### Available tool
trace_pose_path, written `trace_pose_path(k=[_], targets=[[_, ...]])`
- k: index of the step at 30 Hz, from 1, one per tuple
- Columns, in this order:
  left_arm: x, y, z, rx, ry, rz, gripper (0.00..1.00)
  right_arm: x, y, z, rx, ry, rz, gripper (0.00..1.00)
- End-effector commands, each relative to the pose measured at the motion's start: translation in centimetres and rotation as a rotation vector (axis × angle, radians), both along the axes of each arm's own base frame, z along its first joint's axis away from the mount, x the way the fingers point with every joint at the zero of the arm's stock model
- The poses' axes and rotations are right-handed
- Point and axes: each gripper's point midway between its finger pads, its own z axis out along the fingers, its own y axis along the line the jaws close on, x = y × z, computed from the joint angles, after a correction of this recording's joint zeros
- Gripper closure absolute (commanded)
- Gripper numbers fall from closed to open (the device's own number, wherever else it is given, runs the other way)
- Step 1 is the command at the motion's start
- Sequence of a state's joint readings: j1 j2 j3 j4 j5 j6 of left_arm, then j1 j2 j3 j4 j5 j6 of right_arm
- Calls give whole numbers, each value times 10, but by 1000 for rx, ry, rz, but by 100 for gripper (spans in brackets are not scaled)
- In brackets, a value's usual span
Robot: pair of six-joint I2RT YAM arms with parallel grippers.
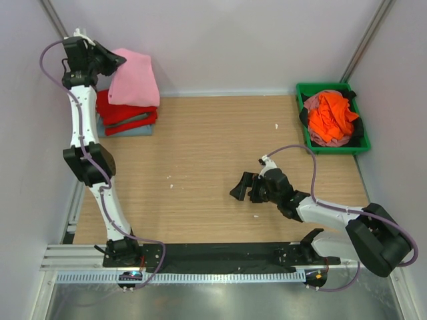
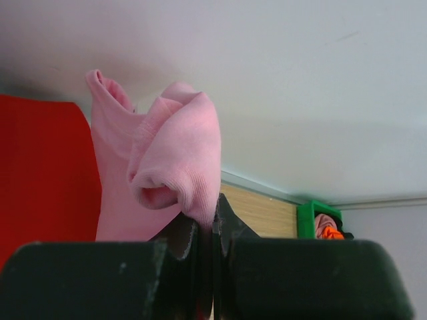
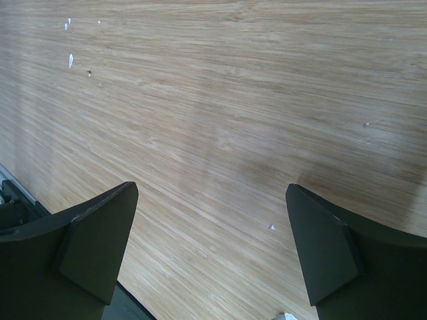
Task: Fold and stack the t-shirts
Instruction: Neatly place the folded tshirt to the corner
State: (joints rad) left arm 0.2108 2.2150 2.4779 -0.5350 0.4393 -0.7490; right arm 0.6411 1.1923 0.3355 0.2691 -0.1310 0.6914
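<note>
At the table's far left corner my left gripper [image 1: 119, 62] is shut on an edge of the folded light pink t-shirt [image 1: 135, 79], lifting it over the stack. In the left wrist view the pink t-shirt [image 2: 175, 157] bunches just above the closed jaws of the left gripper [image 2: 212, 223]. Beneath it lie a folded red t-shirt [image 1: 123, 112] and a grey-blue t-shirt [image 1: 130, 130]; the red t-shirt [image 2: 40, 173] also fills the wrist view's left side. An orange t-shirt [image 1: 331, 115] is crumpled in the green bin [image 1: 333, 149]. My right gripper [image 1: 239, 187] hovers open over bare wood at mid-table; between the right gripper [image 3: 212, 233] fingers is nothing.
The green bin sits at the far right and also holds dark and pinkish cloth [image 1: 315, 104]. White walls close in the back and sides. A black rail [image 1: 220, 257] runs along the near edge. Small white specks [image 3: 71, 60] dot the wooden table [image 1: 213, 147].
</note>
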Motion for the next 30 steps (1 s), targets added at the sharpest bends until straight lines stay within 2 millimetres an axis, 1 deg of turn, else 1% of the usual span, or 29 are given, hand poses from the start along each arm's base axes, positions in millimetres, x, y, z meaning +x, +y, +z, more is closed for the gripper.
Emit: trace_pose_path(k=[1,2,3,4,6,8,9,13,15,16,17,20,21,22,23,30], targets=[[-13,22,37,49,-88,25,100,9,8,13,32,-45,1,0],[-11,27,32,46,-81,27,100,9,8,12,28,-43,0,0],[-8,29,31,33,-79,30,100,9,8,11,27,-40,2,0],[-1,33,14,20,-47,29,100,10,9,12,28,-40,0,0],[2,39,1,24,-24,31,100,10,9,11,23,-36,0,0],[6,40,-13,35,0,27,100,10,9,10,22,-35,0,0],[7,45,-20,51,12,39,100,10,9,10,21,-34,0,0],[11,55,-26,70,16,60,100,10,10,9,19,-26,4,0],[14,63,-35,65,26,65,100,10,10,8,18,-26,6,0],[15,66,-34,69,20,67,100,10,10,7,15,-22,8,0],[17,68,-40,70,27,66,99,10,11,8,16,-23,10,0],[20,82,-45,81,27,92,99,10,11,7,14,-19,13,0],[22,85,-50,83,31,98,99,10,12,7,14,-17,18,0],[22,93,-51,83,30,113,99,10,12,6,12,-15,18,0],[23,96,-50,87,25,122,98,10,13,6,10,-11,21,0],[33,123,-72,89,36,172,98,11,15,3,0,3,30,0]])
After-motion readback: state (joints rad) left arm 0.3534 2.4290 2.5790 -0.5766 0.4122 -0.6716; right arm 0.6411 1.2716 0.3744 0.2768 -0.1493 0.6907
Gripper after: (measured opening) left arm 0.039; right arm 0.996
